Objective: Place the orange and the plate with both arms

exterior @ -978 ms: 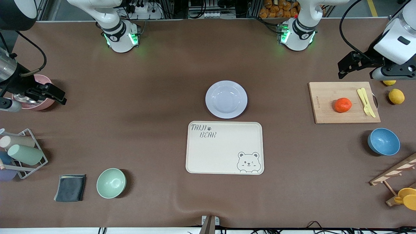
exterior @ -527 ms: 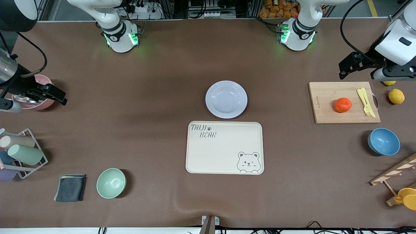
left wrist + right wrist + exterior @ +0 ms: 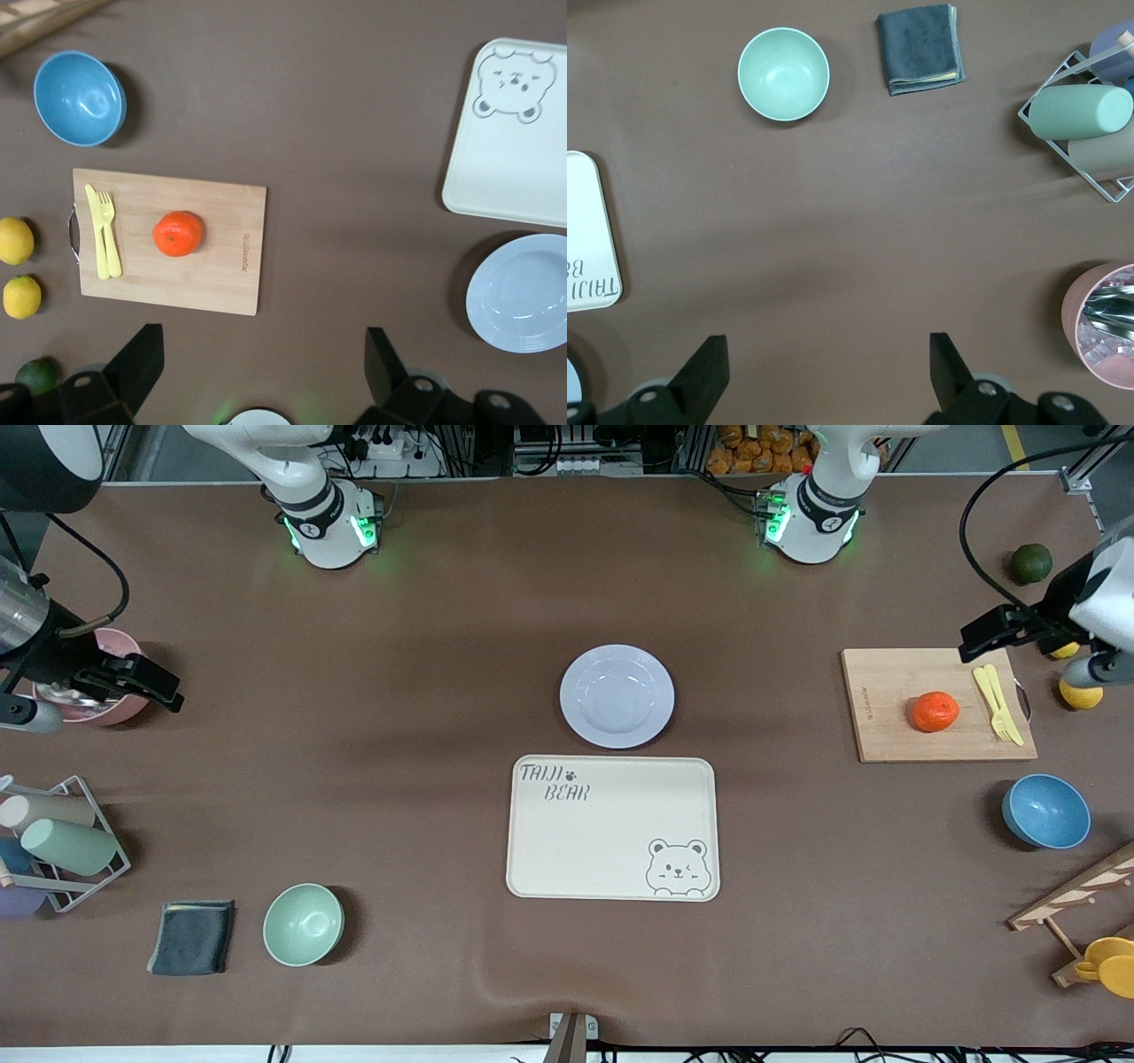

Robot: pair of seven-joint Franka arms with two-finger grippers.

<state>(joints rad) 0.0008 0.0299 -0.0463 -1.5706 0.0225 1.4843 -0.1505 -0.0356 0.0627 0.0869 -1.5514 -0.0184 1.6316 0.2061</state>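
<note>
One brown table (image 3: 425, 646) carries everything. At its middle lies one cream tray (image 3: 611, 828), lettered "TAIJI BEAR" in one corner with a winking bear drawn in the corner diagonal to it. One wooden cutting board (image 3: 895, 682) sits toward the left arm's end of the table, with small print along one short edge too fine to read.

The single plate (image 3: 617, 695) rests just beside the tray's long edge, farther from the front camera than the tray, and it holds nothing.

There are two bowls: a blue bowl (image 3: 1045, 811) near the board and a green bowl (image 3: 303, 924) toward the right arm's end. A folded grey cloth (image 3: 191, 936) lies beside the green bowl.

One orange (image 3: 935, 711) sits on the middle of the board, apart from the yellow fork and knife (image 3: 997, 701) by the board's handle edge. Two lemons (image 3: 18, 266) and one dark green fruit (image 3: 1031, 562) lie off the board.

The left gripper (image 3: 257, 354) hangs over the table beside the board, fingers wide apart, holding nothing. The right gripper (image 3: 824, 363) hangs near a pink cup (image 3: 1103, 323), fingers likewise spread and bare.
</note>
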